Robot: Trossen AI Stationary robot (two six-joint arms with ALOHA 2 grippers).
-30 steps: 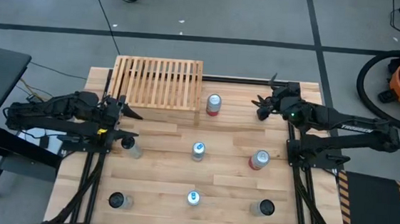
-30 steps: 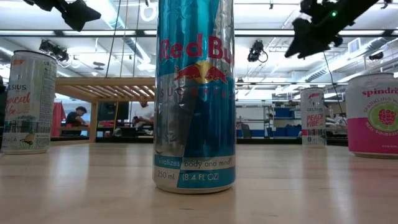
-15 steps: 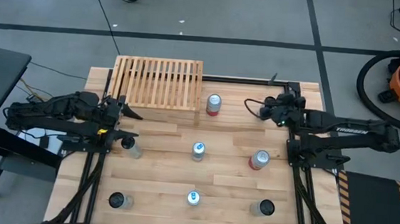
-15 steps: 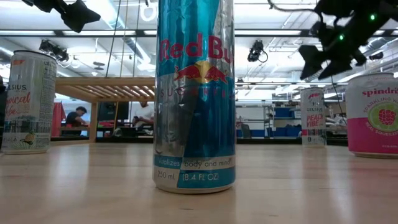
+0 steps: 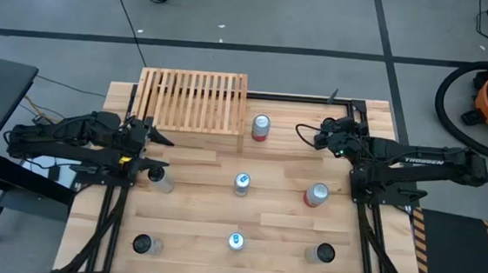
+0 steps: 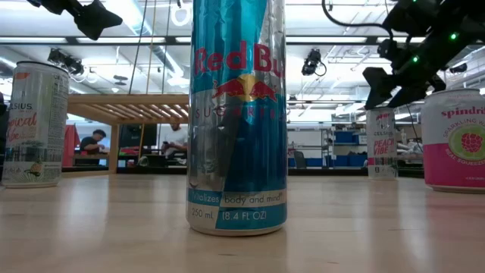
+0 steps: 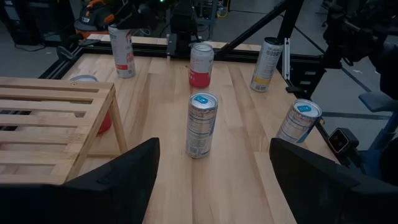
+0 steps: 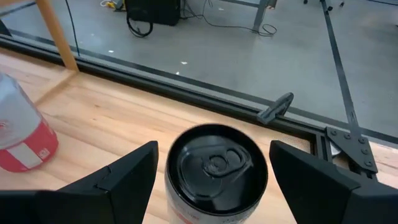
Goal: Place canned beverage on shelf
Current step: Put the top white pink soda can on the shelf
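Observation:
The slatted wooden shelf [image 5: 193, 100] stands at the table's far left. A tall white and red can with a black top [image 8: 216, 163] stands upright on the table at the far right [image 6: 381, 144]. My right gripper [image 8: 212, 149] hangs open just above it, one finger on either side of the can's top without touching it; from above [image 5: 321, 136] the gripper hides the can. Another red and white can [image 5: 260, 126] stands by the shelf's right end. My left gripper [image 5: 152, 142] waits open at the table's left edge.
Other cans stand on their bases: one at the centre [image 5: 241, 183], a red one [image 5: 315, 194], a blue one [image 5: 235, 240], two at the near corners [image 5: 145, 245] [image 5: 323, 253], one by my left gripper [image 5: 160, 180]. A black frame rail [image 8: 205, 93] runs along the far edge.
My right gripper has come down toward the far right can and rolled about its own axis, ending just over the can's top. Its fingers kept the same gap. The cans have stayed where they were.

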